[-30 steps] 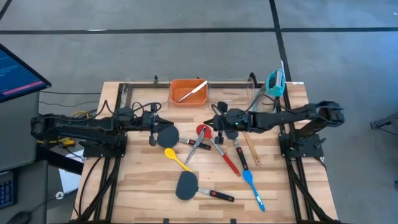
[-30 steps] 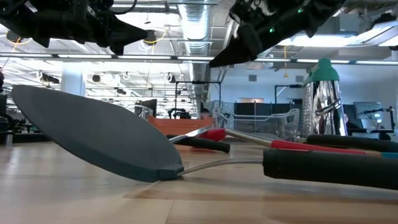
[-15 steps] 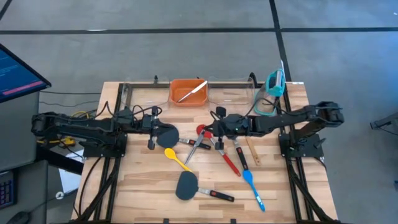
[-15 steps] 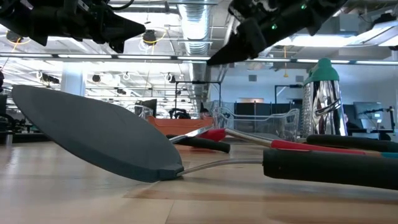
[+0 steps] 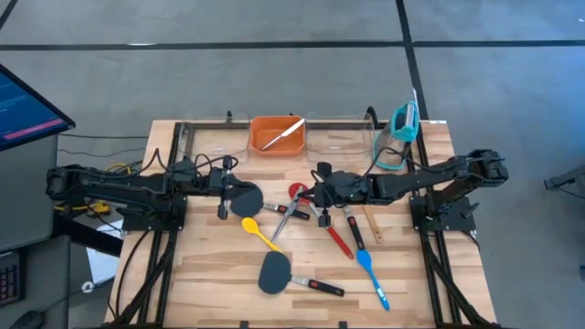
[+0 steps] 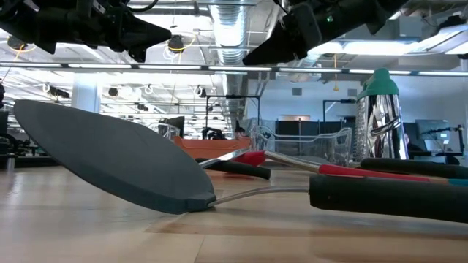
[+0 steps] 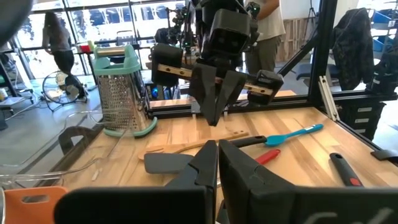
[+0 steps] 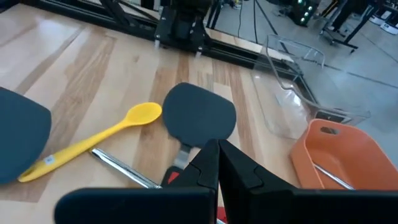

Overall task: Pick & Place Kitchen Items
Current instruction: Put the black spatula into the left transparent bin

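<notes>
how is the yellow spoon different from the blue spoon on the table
The yellow spoon lies near the table's middle, between the two dark spatulas; the blue spoon lies toward the right front. The yellow one is a single colour throughout, while the blue one looks to have a pale section along its handle. The yellow spoon's bowl points toward the left arm's side, the blue spoon's toward the bins. Both lie flat and untouched.

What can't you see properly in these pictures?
- Red spoon, high view: the right gripper hangs over its bowl, hiding part of it.
- Knife inside the orange bin, right wrist view: only part of it shows.
- Clear bin, right wrist view: the orange bin hides part of its near side.
- Big black spatula, low view: it blocks most of the table behind.
</notes>
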`<act>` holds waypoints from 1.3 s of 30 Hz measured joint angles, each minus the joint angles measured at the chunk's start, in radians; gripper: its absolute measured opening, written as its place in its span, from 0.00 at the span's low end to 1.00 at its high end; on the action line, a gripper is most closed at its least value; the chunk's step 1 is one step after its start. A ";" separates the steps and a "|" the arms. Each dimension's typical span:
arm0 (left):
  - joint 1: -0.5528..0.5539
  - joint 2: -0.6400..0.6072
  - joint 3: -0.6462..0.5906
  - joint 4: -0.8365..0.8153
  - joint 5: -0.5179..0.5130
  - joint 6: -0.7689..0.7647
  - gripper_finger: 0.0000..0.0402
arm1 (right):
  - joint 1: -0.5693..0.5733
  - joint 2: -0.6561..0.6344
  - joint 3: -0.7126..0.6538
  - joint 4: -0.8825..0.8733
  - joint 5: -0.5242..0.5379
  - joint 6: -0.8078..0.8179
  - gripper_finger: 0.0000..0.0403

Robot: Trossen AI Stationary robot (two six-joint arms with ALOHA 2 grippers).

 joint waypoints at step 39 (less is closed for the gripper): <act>0.000 0.000 0.000 -0.004 0.001 -0.002 0.00 | -0.039 -0.132 0.337 -1.357 0.059 1.065 0.00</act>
